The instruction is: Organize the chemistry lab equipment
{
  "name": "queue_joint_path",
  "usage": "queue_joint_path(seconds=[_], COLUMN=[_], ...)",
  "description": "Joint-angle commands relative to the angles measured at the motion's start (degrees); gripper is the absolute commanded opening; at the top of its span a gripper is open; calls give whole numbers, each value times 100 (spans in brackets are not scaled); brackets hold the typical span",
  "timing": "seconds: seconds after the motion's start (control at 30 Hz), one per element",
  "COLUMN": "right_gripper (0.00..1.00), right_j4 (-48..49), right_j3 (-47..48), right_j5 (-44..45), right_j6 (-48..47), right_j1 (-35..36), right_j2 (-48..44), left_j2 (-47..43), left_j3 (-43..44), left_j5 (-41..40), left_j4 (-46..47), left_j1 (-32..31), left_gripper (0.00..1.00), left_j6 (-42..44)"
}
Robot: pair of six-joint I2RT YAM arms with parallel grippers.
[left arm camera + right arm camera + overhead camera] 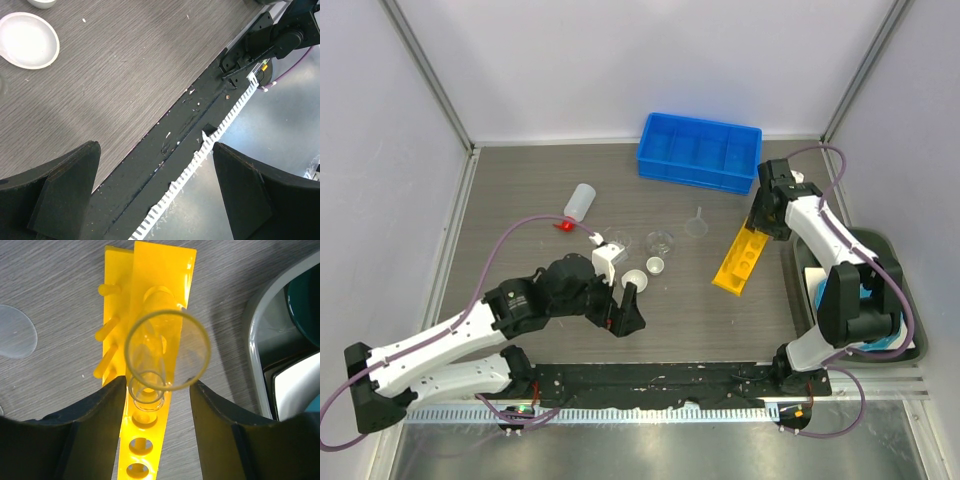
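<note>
One round glass tube, yellow holed rack — woodgrain table

- You are working on a table showing a matt, grey wood-grain finish.
- Your yellow tube rack is showing smooth, glossy plastic.
- The glass tube is reading clear and shiny.
- The white dish is looking smooth and faintly glossy.
</note>
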Motion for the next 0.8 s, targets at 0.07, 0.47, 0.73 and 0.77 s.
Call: queue_joint_path(seconds=[0.07, 0.47, 0.73, 0.77], right_gripper=[61, 63, 63, 63], right_j4=[-391, -972, -366, -304], right_j3=[529, 321, -393, -402], right_j5=[278, 568, 453, 540], right_j6=[-135, 92, 664, 700], right_j1=[2, 1522, 3279, 3603], right_j2=[-595, -1817, -2125, -2081], left_j2=[-18, -18, 61, 78], left_j3=[410, 789, 1096, 1096], left_j5=[-151, -810, -2005, -2154], left_j4=[-126, -917, -1752, -1761], left_j1=[14, 5, 14, 14], left_gripper=[100, 100, 100, 100], left_j6=[42, -115, -318, -309])
